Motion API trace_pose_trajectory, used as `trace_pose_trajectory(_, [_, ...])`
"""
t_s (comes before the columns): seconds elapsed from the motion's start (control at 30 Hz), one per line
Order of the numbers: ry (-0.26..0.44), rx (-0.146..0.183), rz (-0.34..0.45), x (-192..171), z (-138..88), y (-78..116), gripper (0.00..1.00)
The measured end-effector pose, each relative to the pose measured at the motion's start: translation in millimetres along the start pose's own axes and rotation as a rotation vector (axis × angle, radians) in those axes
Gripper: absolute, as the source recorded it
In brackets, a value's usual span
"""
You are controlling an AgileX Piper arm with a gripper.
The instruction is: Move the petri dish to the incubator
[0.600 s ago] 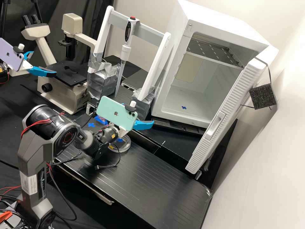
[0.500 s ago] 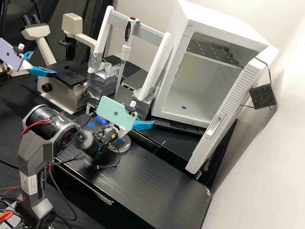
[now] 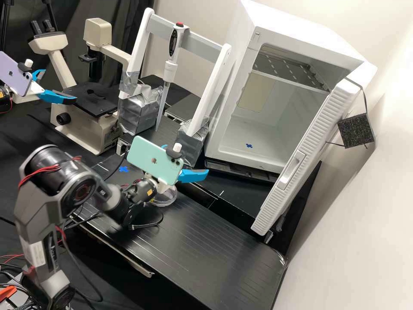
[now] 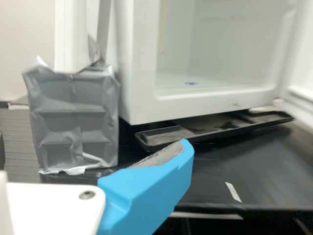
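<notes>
At seven o'clock from the gripper [image 3: 188, 158] in the high view, one petri dish [image 3: 165, 198] lies on the black bench top [image 3: 206, 249], near its far edge and partly hidden; the bench top runs on toward four o'clock. Released, the gripper holds its two blue fingers apart. One incubator [image 3: 232, 86] opens wide at two o'clock, its door [image 3: 297, 163] swung out at three. Two taped blocks [image 3: 137, 112] and one pipette [image 3: 171, 71] stand toward eleven to twelve.

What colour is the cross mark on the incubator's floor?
The cross mark is blue; it shows best in the high view.
</notes>
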Motion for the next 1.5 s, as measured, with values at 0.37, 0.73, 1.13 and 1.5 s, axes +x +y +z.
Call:
trace_pose_trajectory(0.37, [0.152, 0.035, 0.020, -97, -1, 8.6, 1.00])
trace_pose_trajectory(0.73, [0.068, -0.025, -0.082, -116, 18, 15.4, 1.00])
trace_pose_trajectory(1.13, [0.015, -0.015, -0.192, -113, 37, 5.0, 1.00])
trace_pose_trajectory(1.5, [0.050, -0.011, -0.199, -103, 45, -2.7, 0.00])
